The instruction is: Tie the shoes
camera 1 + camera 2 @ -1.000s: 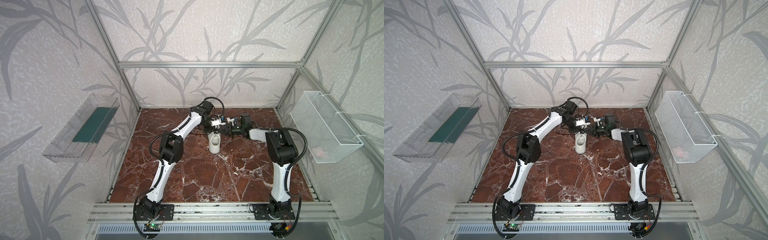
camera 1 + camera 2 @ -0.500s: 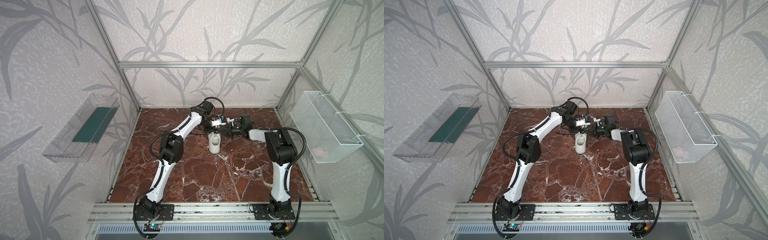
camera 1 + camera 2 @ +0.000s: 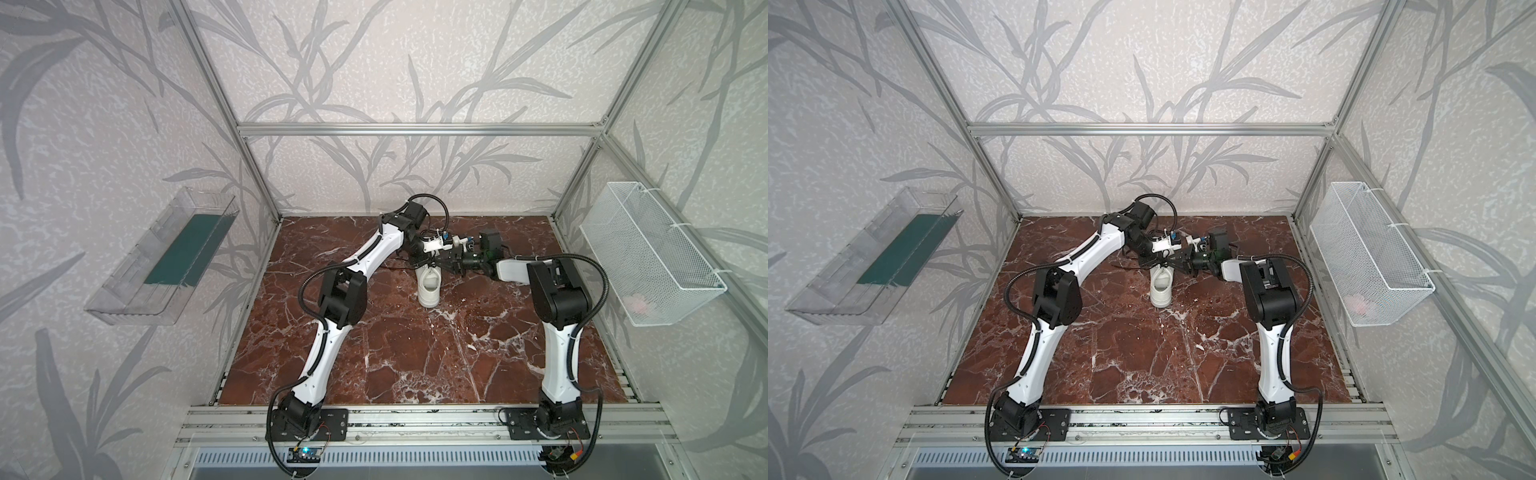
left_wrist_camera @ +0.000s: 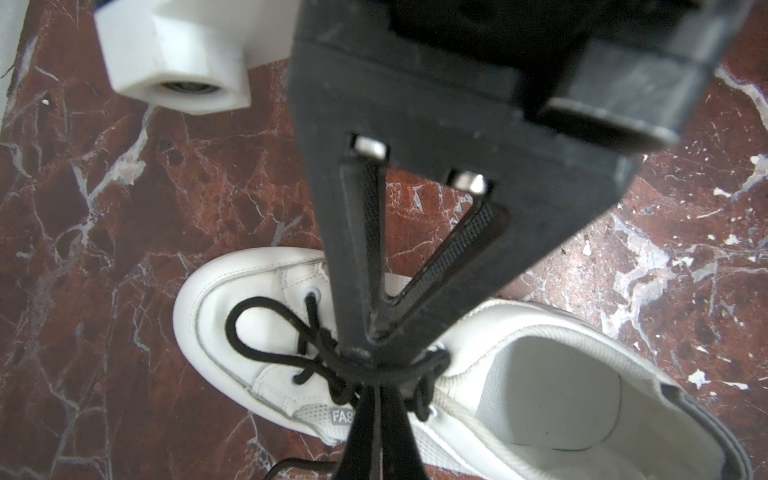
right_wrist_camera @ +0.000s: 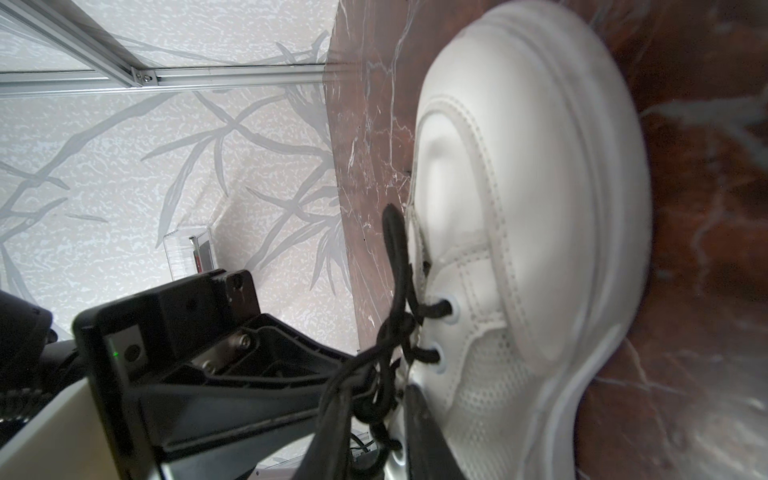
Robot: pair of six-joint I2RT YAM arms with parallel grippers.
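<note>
shoe (image 3: 429,286) on floor | laces (image 4: 266,328) knotted, 1 loop out | left gripper (image 4: 376,332) pinched on laces | right gripper (image 5: 374,409) part open | bow not pulled tight

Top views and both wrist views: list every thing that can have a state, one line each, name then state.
sneaker: upright on the marble floor, toe toward the back wall.
laces: knotted over the tongue, one loop lying toward the toe.
left gripper: shut, tips pinched on the laces at the knot.
right gripper: at the knot; jaws part open.
wire basket: hung on the right wall, something pink inside.
clear tray: mounted on the left wall.
</note>
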